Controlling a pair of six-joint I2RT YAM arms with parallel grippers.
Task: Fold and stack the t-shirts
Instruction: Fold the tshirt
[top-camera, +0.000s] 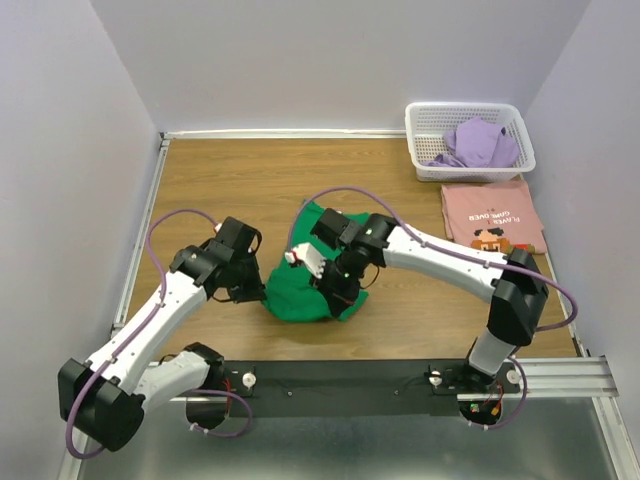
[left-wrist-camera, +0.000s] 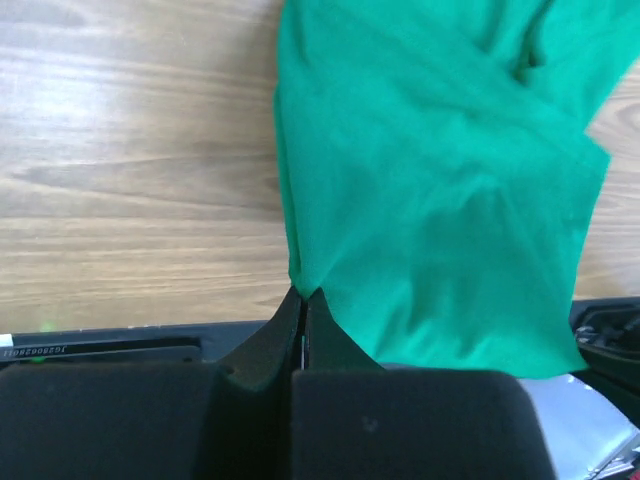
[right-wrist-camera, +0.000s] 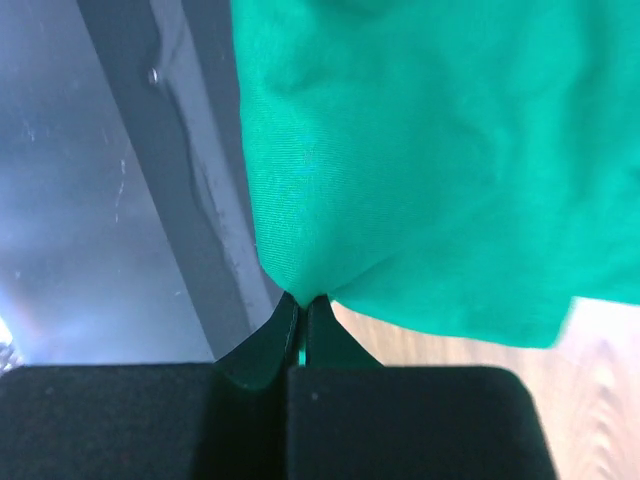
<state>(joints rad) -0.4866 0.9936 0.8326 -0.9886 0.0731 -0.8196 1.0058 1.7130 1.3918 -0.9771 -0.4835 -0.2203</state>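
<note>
Well away from the basket (top-camera: 465, 106), out toward the near middle of the table (top-camera: 220, 180), you have the green t-shirt (top-camera: 305, 285) held partly up off the table with both arms reaching in on it. Your left gripper (left-wrist-camera: 303, 300) is pinched closed on an edge of the green cloth on the side farther from the basket. The left wrist view shows the fabric rising from the fingertips in a taut pleat. Your right gripper (right-wrist-camera: 302, 305) is likewise clamped closed on a fold of the same shirt, on the side nearer the basket, and the cloth drapes away from the tips.

Two pinches set apart on one garment look like a grip for lifting and spreading it, so the shirt can hang open and be laid flat before any fold. The crossed creases in the left wrist view suggest it is twisted, so you cannot be sure both grips are on matching corners.

Just on the near side of the basket lies the pink t-shirt (top-camera: 492, 218), folded flat with its print up, probably the base of the stack. Inside the basket sits the lavender t-shirt (top-camera: 478, 142), crumpled and waiting its turn.
</note>
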